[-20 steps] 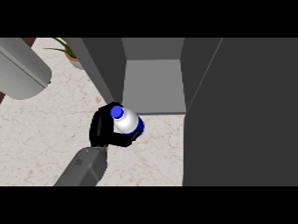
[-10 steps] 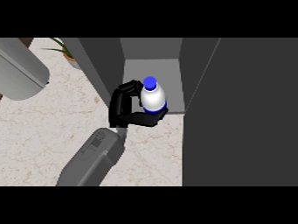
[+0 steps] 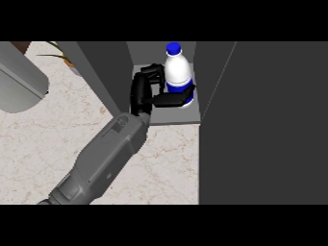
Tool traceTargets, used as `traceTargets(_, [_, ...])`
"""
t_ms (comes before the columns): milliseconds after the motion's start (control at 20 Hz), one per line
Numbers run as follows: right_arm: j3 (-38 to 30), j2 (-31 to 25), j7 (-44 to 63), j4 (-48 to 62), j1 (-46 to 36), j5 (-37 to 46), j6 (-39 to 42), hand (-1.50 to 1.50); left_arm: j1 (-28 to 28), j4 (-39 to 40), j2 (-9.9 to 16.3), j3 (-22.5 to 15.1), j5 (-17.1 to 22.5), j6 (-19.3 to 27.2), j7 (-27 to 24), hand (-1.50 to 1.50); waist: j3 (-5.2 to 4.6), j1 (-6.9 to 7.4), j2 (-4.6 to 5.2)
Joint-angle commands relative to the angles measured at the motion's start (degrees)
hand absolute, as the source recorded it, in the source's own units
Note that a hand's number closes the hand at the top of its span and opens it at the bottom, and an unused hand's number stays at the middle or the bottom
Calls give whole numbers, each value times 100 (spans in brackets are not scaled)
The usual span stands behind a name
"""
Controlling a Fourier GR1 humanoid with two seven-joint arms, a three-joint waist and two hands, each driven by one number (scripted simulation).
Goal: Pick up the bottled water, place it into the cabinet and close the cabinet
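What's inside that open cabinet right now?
A water bottle with a blue cap stands upright inside the cabinet, the hand curled round its lower part. The hand covers the bottle's base; the cabinet's upper part is out of view.

A grey forearm (image 3: pixel 106 161) rises from the lower edge across a pale marbled counter (image 3: pixel 24 144) to a black left hand (image 3: pixel 144 91) reaching into an open dark grey cabinet (image 3: pixel 95 67). The hand's fingers and thumb curl round the lower part of a bottled water (image 3: pixel 178 72), white with a blue cap and blue band, standing upright inside the cabinet opening. A large dark door panel (image 3: pixel 273 125) fills the right side, a pale grey rounded shape (image 3: pixel 10 81) sits at upper left, and a few plant leaves (image 3: pixel 60 54) show beside the cabinet's left wall.
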Motion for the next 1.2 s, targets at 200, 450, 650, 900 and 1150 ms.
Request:
traceTargets(200, [-196, -79, 217, -396, -28, -672, 100, -150, -929, 1744, 0, -13, -475, 172, -163, 150, 0, -92, 61])
traceTargets(450, [-343, -93, 253, -341, -76, -826, 125, -150, -1105, 2456, 0, 319, -372, 459, -215, 150, -3, -95, 66])
traceTargets(650, [-196, -91, 240, -182, -280, -690, 186, -150, -1315, 2789, 141, 843, -114, 408, -496, 150, -8, -157, 122])
traceTargets(900, [-135, -38, 109, -198, -189, -574, 269, -150, -1425, 3217, 183, 835, -274, 476, -818, 150, -10, -300, 149])
traceTargets(1150, [-349, -170, 87, -159, -251, -722, 364, -150, -1889, 3513, 513, 674, -539, 567, -690, -150, -6, -296, 140])
